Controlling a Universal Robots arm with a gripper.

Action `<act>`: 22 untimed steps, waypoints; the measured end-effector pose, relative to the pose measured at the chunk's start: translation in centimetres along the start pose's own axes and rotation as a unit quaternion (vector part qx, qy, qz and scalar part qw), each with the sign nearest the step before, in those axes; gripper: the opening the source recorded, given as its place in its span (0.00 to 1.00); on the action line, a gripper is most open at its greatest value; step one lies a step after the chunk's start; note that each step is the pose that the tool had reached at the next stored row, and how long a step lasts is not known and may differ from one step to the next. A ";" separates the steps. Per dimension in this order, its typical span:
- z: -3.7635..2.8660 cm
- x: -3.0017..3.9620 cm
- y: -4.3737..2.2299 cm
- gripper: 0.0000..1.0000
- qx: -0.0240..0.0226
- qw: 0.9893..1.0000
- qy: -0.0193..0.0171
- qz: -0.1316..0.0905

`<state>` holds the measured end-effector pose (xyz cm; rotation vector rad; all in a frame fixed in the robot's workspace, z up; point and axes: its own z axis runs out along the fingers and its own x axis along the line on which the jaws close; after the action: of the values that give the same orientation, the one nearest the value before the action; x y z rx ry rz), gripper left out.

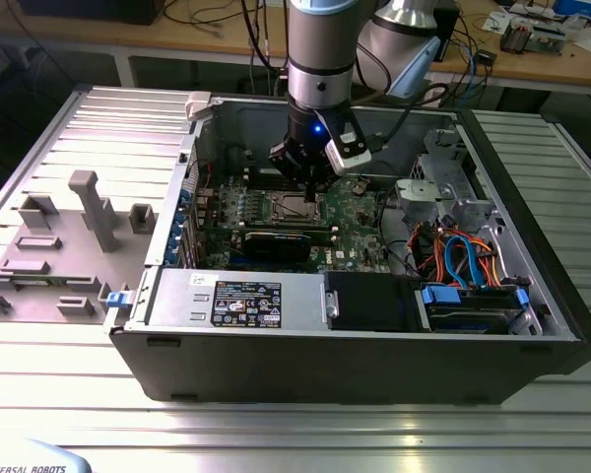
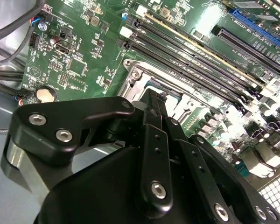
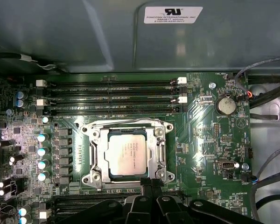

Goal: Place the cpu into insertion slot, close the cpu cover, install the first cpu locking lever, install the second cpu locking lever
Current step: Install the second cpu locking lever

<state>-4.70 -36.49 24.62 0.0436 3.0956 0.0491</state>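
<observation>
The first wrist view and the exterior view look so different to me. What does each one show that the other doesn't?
First wrist view alone: the cpu seated in the insertion slot, the cpu cover down around it, and a coin battery. Exterior view alone: the whole computer case, the grey fixtures at the exterior view's left, and the arm. Both: the green motherboard and the gripper by the socket.

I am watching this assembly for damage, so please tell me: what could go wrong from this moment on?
1. The cpu already sits in the insertion slot with the cpu cover down around it. The claw is right at the cover's edge, so a slip could scrape the motherboard.
2. The memory slots lie beside the socket; a sideways move might strike them.
</observation>
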 end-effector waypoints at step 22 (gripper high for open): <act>-0.03 -0.03 -0.94 0.11 0.000 1.000 0.000 0.000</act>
<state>-4.70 -37.43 24.62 0.0438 3.0956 0.0491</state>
